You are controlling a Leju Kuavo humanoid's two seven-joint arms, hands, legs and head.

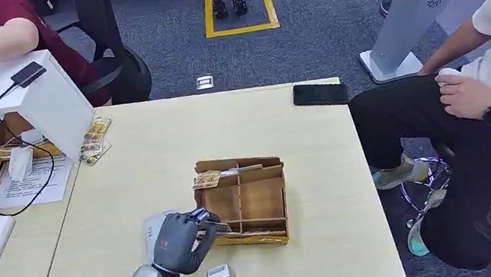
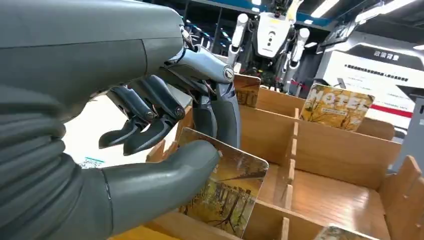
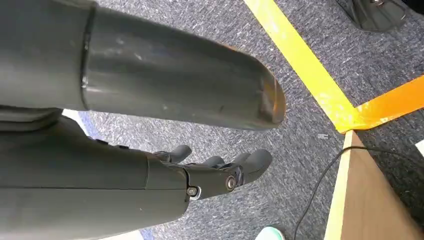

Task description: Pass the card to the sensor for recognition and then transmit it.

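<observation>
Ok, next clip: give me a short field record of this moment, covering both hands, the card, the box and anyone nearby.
left hand: thumb and fingers pinch a card at the box's near-left corner
card: upright, printed with a yellow tree scene, held clear of its slot
wooden box: divided, on the light table; another card at its far-left corner
right hand: hangs over the carpet, holds nothing, fingers loosely extended
people: one seated at right, another at a laptop far left

Your left hand is reaching over the table, thumb and fingers pinching a card; your right hand hangs down, fingers loosely apart
</observation>
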